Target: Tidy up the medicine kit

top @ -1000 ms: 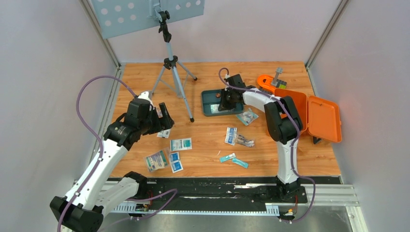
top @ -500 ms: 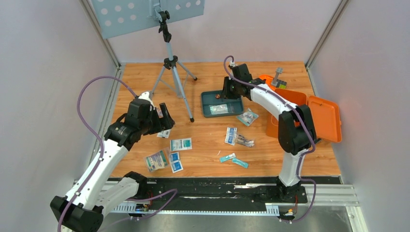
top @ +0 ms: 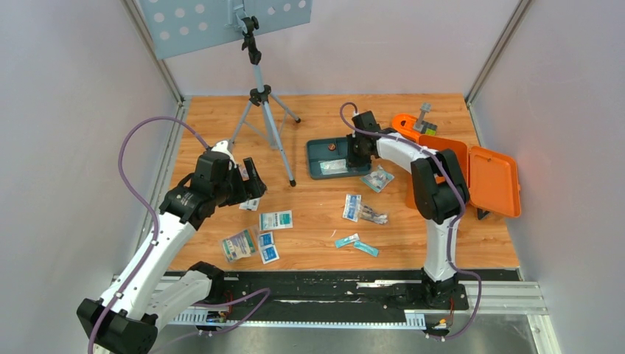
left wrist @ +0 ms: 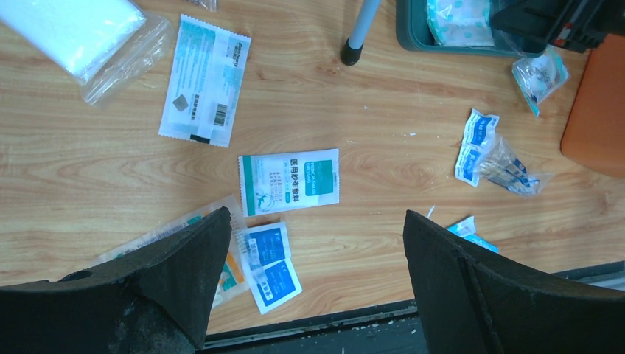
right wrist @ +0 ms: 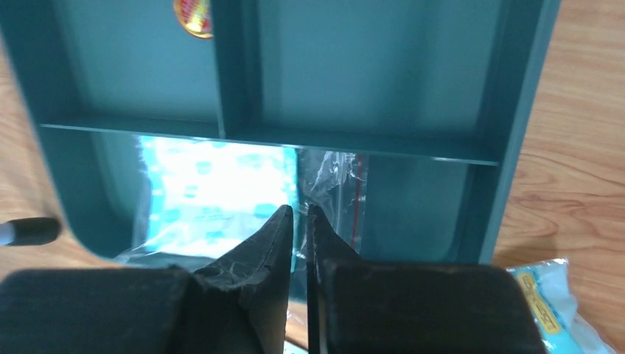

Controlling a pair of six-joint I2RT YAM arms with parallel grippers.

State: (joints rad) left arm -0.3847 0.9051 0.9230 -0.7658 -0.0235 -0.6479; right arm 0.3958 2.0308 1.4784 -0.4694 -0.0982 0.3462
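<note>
While one clear-bagged white packet (right wrist: 214, 192) lies in the teal plastic divided tray (top: 310, 158) at the desk's 12 o'clock, under the right gripper (right wrist: 300, 214) with its fingers nearly touching, most work seems left. Flat paper sachets (left wrist: 289, 181) lie scattered from 8 to 5 o'clock, the left gripper (left wrist: 315, 215) hovering spread wide above them.

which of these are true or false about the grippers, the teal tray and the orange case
The left gripper is open above loose packets. True.
The right gripper is spread wide. False: its fingers are nearly together over the teal tray.
A clear bag lies in the teal tray. True.
The orange case is closed. False: it lies open.
</note>
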